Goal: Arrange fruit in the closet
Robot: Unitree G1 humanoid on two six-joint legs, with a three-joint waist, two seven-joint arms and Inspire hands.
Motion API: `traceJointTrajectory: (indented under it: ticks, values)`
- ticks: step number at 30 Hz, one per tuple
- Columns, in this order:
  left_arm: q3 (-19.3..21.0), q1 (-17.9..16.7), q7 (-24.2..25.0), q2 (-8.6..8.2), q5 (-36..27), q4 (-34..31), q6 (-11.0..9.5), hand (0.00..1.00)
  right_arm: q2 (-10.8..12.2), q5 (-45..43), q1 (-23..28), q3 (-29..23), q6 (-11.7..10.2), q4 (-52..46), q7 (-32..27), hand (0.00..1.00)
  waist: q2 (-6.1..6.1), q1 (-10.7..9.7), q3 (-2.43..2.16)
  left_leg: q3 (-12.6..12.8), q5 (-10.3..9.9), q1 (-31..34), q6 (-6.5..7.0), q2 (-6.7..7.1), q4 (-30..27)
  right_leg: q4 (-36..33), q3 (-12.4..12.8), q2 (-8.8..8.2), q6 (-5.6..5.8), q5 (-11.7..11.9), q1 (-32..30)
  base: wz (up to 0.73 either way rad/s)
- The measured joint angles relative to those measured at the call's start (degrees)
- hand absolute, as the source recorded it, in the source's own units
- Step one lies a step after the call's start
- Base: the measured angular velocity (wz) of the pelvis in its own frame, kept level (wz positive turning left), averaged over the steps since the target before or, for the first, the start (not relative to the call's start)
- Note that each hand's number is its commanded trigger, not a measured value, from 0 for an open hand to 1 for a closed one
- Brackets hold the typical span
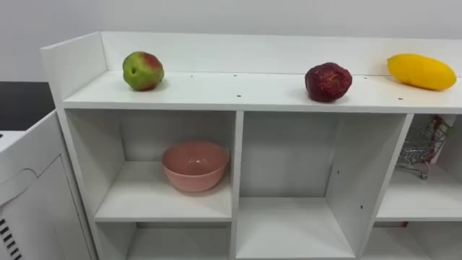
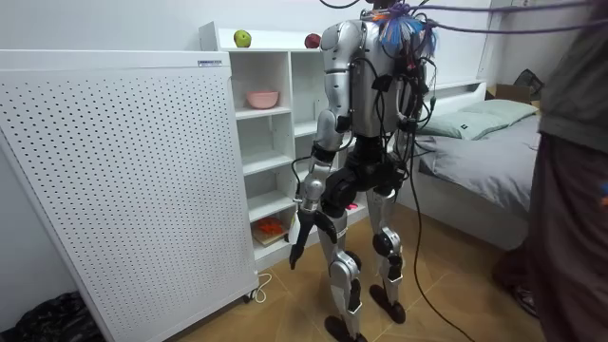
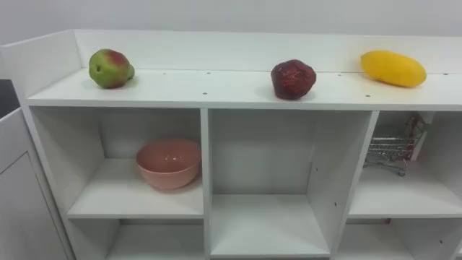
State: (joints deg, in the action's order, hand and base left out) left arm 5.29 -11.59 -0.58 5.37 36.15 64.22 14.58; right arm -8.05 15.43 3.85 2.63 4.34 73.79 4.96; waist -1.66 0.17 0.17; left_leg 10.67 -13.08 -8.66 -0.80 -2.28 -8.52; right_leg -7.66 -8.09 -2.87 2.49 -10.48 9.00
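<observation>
Pegboard panel (image 2: 114, 180): white, flat, perforated with rows of small holes. It stands upright just beside the closet, on the room view's left.
Closet (image 1: 245, 94): white smooth board, an open-fronted grid of square compartments. A raised lip runs along the back and left end of its flat top.
Bed (image 2: 484, 123): pale grey soft bedding with a pillow, beyond the robot.
Person (image 2: 575, 142): grey sleeve and trouser leg at the room view's right edge, well apart from the closet.
Robot: stands upright on the wood-look floor, facing the closet.
Left hand (image 2: 299, 233): hangs by the thigh, dark fingers relaxed and pointing down, grasping nothing.
Bowl (image 1: 195, 165): pink, round, matt and smooth. It sits upright in the upper-left compartment.
Toy trolley (image 1: 419, 152): thin silver wire mesh, in the upper-right compartment.
Yellow fruit (image 1: 421, 71): long oval with smooth skin, lying on its side at the right of the closet top.
Dark red fruit (image 1: 328, 81): rounded and lumpy with a dull skin, at mid-top, well apart from the others.
Green fruit (image 1: 143, 70): round and glossy, green with a red blush, near the top's left end.
</observation>
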Motion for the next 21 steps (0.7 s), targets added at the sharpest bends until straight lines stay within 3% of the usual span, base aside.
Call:
traceJointTrajectory:
  ticks: [15,21]
  values:
    - [0.05,0.26,-0.48,0.00,-0.23,-0.08,-0.27,0.00,0.30,0.03,-0.17,-0.55,0.08,0.02,-1.90,0.00,0.39,0.00,0.02,0.03,0.00,0.09,0.00,0.00,-0.10,-0.02,0.09,0.01,0.00,0.00,0.07,0.00]
    - [0.32,0.66,-1.51,-0.01,-0.06,-0.26,-2.52,0.00,0.82,4.57,0.11,-2.74,0.06,-0.70,-4.11,0.00,0.60,-0.03,-0.02,0.00,0.00,0.32,0.00,-0.01,-0.29,-0.09,0.08,-0.01,-0.01,0.00,0.13,0.00]
